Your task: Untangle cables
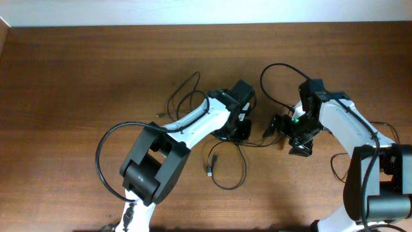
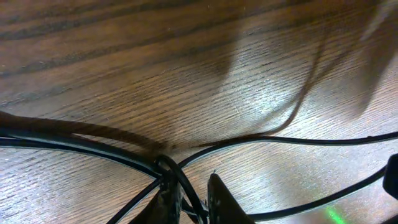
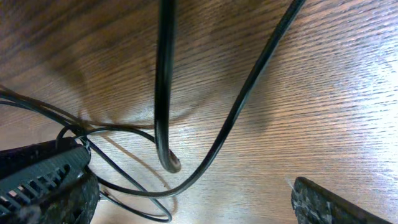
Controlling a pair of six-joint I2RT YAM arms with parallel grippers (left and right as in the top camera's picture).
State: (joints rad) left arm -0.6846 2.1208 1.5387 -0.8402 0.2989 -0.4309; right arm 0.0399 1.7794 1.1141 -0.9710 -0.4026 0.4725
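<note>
Gripping the knot on one side, open on the other

Seen from overhead, the cables (image 1: 244, 169) lie around the middle of the desk (image 1: 77, 77), a little nearer its right edge. Some loops spread toward the far edge, and one loop with a plug (image 1: 210, 171) lies toward the near edge. The left gripper (image 1: 241, 132) reaches in from the near left corner and sits low over the middle of the bundle. The right gripper (image 1: 288, 136) comes from the near right corner with its arm bent toward the left edge, and it is just beside the bundle.

In the left wrist view the fingers (image 2: 221, 199) stand almost closed. The cables (image 2: 168, 165) cross in a tight knot between them, so I judge that they pinch it. If this arm pulls while it holds the crossing itself, the knot may become tighter, or the whole bundle may slide over the wood.

In the right wrist view the fingers (image 3: 46, 180) are wide apart and hold nothing. The cables (image 3: 163, 93) run between them, on the desk or just above it. If the right gripper (image 3: 193, 186) closes in this place, it may catch two strands together, or miss the thin one.
</note>
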